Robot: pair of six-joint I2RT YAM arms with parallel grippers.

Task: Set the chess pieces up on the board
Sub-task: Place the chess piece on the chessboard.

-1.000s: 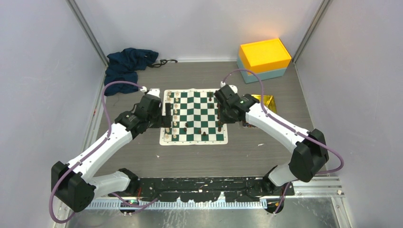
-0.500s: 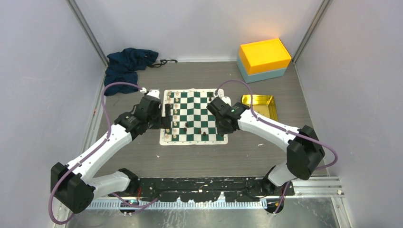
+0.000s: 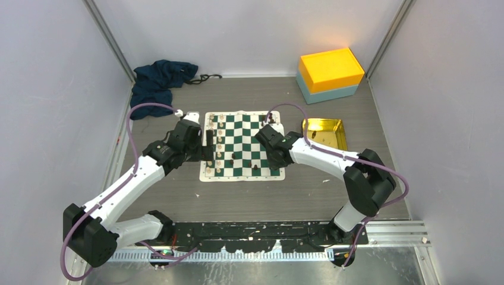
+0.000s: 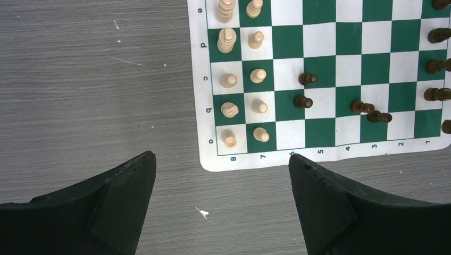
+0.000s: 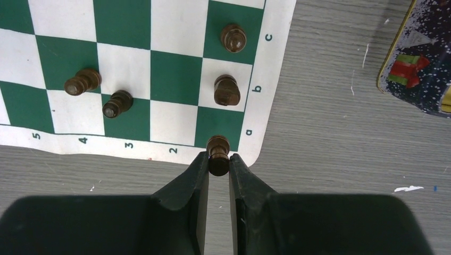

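The board [image 3: 246, 138] is laid flat in the middle of the grey desk [image 3: 267, 196]. Cream pieces [image 4: 230, 110] are lined up in two rows along its left side, and each one is set on its own square. Dark pieces [image 4: 437, 94] are seen along the right side. Four loose dark pieces [image 4: 303, 101] are dotted on squares nearer the middle, and two of them are set just beside each other.

The right pincer [image 5: 218, 159] is clamped on one dark piece [image 5: 218, 146]. The piece is gripped high up, so its lower part is left poking out past the fingertips. It is held at the near right corner of the board, over the green corner square by the letter "a". It cannot be told if its foot is touching the board. Two more dark pieces are placed on the next two squares of the same row along the edge.

The left pincer [image 4: 220, 164] is spread wide apart, and nothing is held in it. It is kept above the desk at the near left corner of the board, and that corner is seen between its two fingers.

A gold tray [image 3: 324, 132] is placed near the board's right side. An orange and teal box [image 3: 330, 74] is set at the far right of the desk. A dark blue cloth [image 3: 160, 79] is bunched up at the far left.
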